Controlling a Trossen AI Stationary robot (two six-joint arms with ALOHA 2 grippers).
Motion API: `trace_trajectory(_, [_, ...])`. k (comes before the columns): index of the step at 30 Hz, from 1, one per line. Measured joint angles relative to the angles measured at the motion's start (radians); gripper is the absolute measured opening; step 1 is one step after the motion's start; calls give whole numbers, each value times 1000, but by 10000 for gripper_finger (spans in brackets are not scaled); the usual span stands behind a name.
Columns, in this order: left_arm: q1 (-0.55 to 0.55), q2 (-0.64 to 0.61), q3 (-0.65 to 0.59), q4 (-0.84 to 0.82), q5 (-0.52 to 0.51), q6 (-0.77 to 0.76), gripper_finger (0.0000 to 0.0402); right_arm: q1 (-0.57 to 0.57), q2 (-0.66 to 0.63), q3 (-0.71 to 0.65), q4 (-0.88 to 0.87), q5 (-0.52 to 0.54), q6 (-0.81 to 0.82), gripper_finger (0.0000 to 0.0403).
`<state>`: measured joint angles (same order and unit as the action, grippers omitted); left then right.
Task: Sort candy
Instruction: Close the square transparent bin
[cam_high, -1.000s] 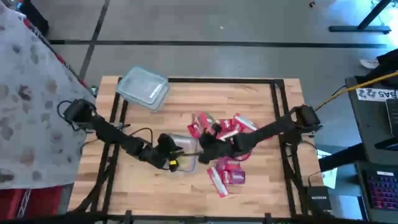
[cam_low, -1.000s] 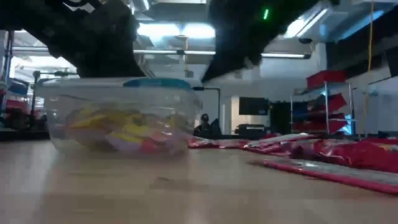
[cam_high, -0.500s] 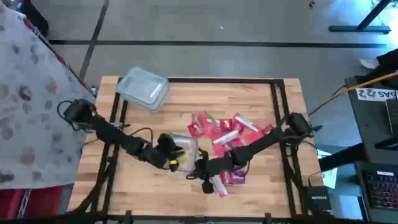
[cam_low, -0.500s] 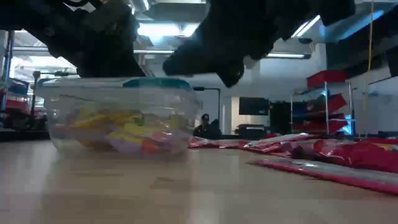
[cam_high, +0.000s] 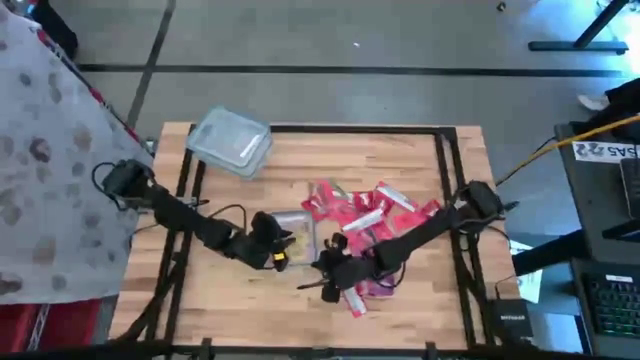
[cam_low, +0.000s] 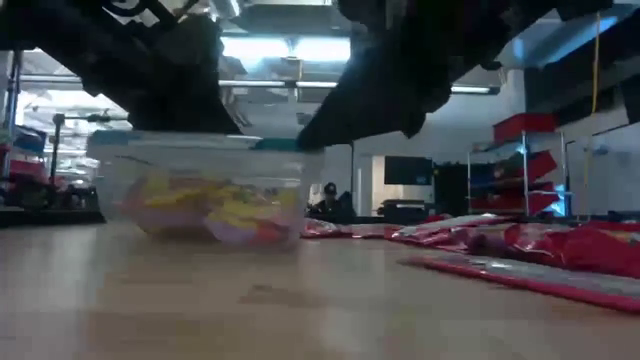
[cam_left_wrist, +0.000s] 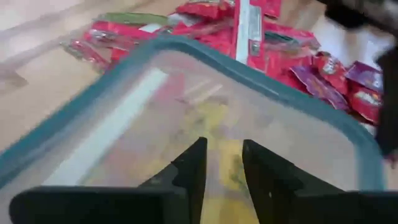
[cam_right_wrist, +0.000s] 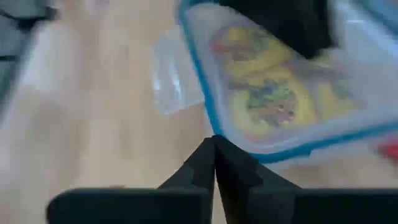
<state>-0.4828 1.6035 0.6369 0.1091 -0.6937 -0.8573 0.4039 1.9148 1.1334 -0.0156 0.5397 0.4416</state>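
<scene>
A clear tub (cam_high: 296, 234) with a teal-rimmed lid (cam_left_wrist: 186, 81) stands on the wooden table and holds yellow candy (cam_low: 215, 205). Red candy packets (cam_high: 362, 212) lie spread to its right, with more by the near edge (cam_high: 370, 287). My left gripper (cam_left_wrist: 222, 144) comes from the table's left, its fingers apart over the lid. My right gripper (cam_right_wrist: 214, 142) is shut, slanting down at the tub's near right corner (cam_low: 300, 152). My left gripper's fingertips (cam_left_wrist: 198, 149) stand on or just above the lid's top, slanting down from the table's left; whether they touch it I cannot tell. My right gripper meets the teal lid rim at a corner (cam_right_wrist: 213, 130) with its shut fingertips, slanting down from the table's near right. The tub rests on the table.
A second clear tub (cam_high: 232, 141) lies at the table's far left corner. A dark frame (cam_high: 447, 180) runs round the table top. Bare wood (cam_high: 230, 300) lies near the front left.
My right gripper, still shut, has gone from above the red packets toward the table's near edge and left, sinking to the tub's near right corner. The tub has slid a little toward the far edge.
</scene>
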Motion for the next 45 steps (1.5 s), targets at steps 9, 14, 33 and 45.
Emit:
trace_trajectory(9, [-4, 0, 4, 23, 47, 7, 88, -45, -100, -3, -213, 190, 8, 0])
trace_trajectory(14, [-3, 0, 4, 25, 48, 13, 88, -41, -111, -4, -76, -52, -65, 0])
trace_trajectory(33, [74, -2, -8, 23, 159, 29, 26, -43, 111, -2, 252, -154, -95, 0])
trace_trajectory(45, [86, 16, -8, 51, 151, 27, 0, -43, 101, -2, 201, 2, -56, 0])
